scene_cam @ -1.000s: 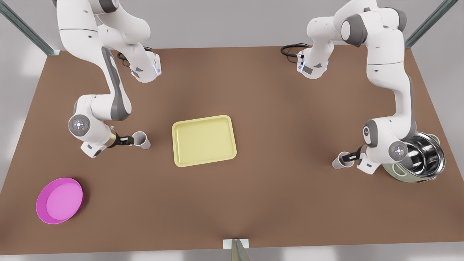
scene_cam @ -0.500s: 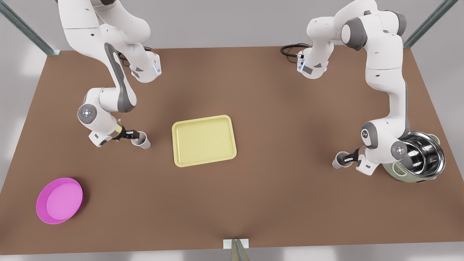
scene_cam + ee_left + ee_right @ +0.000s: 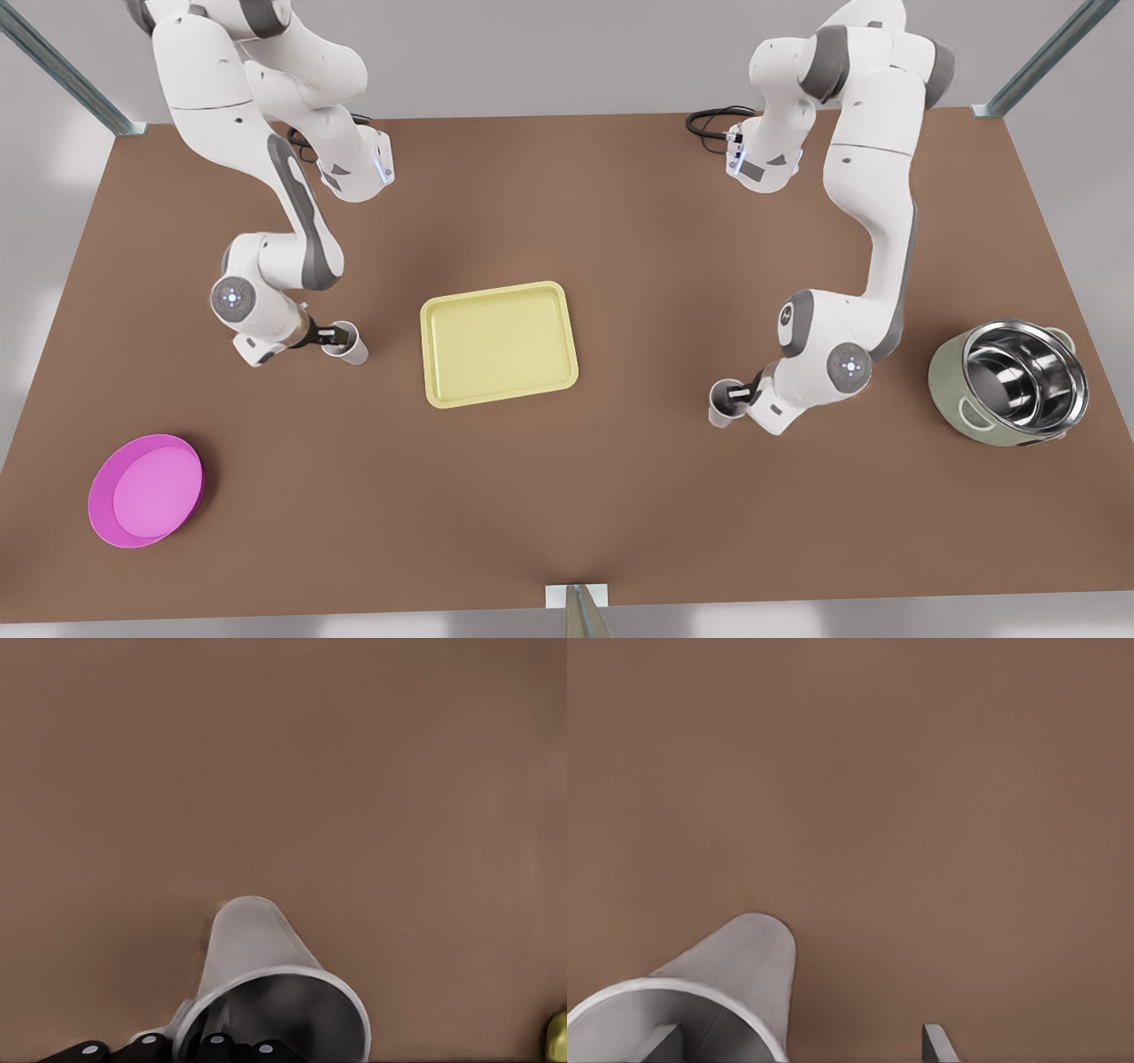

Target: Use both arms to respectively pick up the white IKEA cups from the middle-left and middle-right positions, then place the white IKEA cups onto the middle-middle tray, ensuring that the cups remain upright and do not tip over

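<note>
Since the earlier frame, my right gripper (image 3: 742, 395) has carried its white cup (image 3: 723, 408) away from the steel-lined pot (image 3: 1010, 381), rim-clamped to stay upright. My left gripper (image 3: 326, 336) grips its cup (image 3: 345, 342) mid-desk, beside the tray (image 3: 498, 344).

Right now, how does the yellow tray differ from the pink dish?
The tray is pale yellow and rectangular; the dish is magenta and round. The tray lies mid-way across the table; the dish sits toward a corner, on the front view's left. The dish's wall looks taller than the tray's low rim. Both lie flat and empty.
</note>
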Robot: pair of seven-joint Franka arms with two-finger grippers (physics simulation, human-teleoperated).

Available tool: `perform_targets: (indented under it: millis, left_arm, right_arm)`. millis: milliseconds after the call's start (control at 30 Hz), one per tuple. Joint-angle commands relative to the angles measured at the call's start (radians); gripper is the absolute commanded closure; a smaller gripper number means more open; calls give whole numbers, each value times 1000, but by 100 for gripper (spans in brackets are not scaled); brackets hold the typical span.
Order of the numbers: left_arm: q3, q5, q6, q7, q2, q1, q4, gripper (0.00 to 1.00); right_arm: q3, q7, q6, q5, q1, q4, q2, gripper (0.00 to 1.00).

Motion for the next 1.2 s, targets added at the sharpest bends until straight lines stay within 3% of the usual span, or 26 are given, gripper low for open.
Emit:
perform_targets:
  millis: [0,133,200,267,367,500,667,700,767,800,967,1167]
  left_arm:
    - [-51,2,-5,-574,20,-52,47,79]
    - [-52,2,-9,-1029,171,-307,281,79]
    - [-71,2,-11,-1158,235,-359,384,79]
    - [-92,9,-8,-1216,244,-405,389,79]
    - [-124,17,72,-1227,229,-458,274,79]
    - [-143,25,114,-1244,231,-457,248,79]
    - [-143,46,222,-1241,240,-451,191,79]
    - [-143,48,227,-1240,241,-451,190,72]
    - [-143,62,227,-1241,240,-448,185,8]
    - [-143,63,226,-1243,240,-443,185,0]
    - [-167,63,173,-1243,224,-419,186,0]
    - [-183,63,114,-1247,194,-403,168,0]
  right_arm:
    - [0,10,23,2,0,0,17,0]
    - [0,-4,41,2,-7,0,44,0]
    - [0,-10,41,2,-7,1,43,7]
    - [0,-23,41,2,-9,3,43,33]
    - [0,-33,31,2,-7,14,44,60]
    - [0,-35,-32,3,-1,63,55,79]
    - [8,-4,-167,55,29,179,35,79]
    - [11,42,-167,59,61,189,29,79]
    - [11,201,-167,59,163,241,35,79]
    - [11,314,-166,66,232,276,59,79]
    - [11,510,-152,174,370,406,168,79]
    - [11,511,-84,218,454,403,234,79]
